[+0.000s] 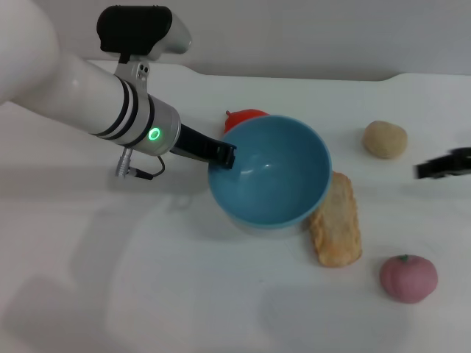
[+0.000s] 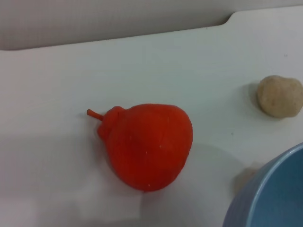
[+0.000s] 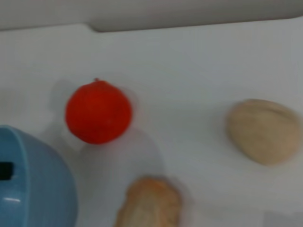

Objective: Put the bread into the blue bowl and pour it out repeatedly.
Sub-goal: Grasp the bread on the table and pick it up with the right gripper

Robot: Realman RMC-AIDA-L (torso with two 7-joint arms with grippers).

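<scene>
My left gripper (image 1: 224,156) is shut on the left rim of the blue bowl (image 1: 269,170) and holds it tilted, its opening facing up and to the right. Nothing lies inside the bowl. The bread (image 1: 337,220) lies flat on the table just right of the bowl, one end tucked under the bowl's edge. The right wrist view shows the bread (image 3: 150,203) beside the bowl (image 3: 33,182). A slice of the bowl (image 2: 270,194) shows in the left wrist view. My right gripper (image 1: 441,165) hovers at the far right edge, away from both.
A red tomato-like object (image 1: 246,118) sits behind the bowl, also the red object (image 2: 147,144) (image 3: 98,112) in both wrist views. A beige ball (image 1: 384,139) lies at the back right. A pink round object (image 1: 408,278) rests at the front right. The white table (image 1: 147,294) stretches left and forward.
</scene>
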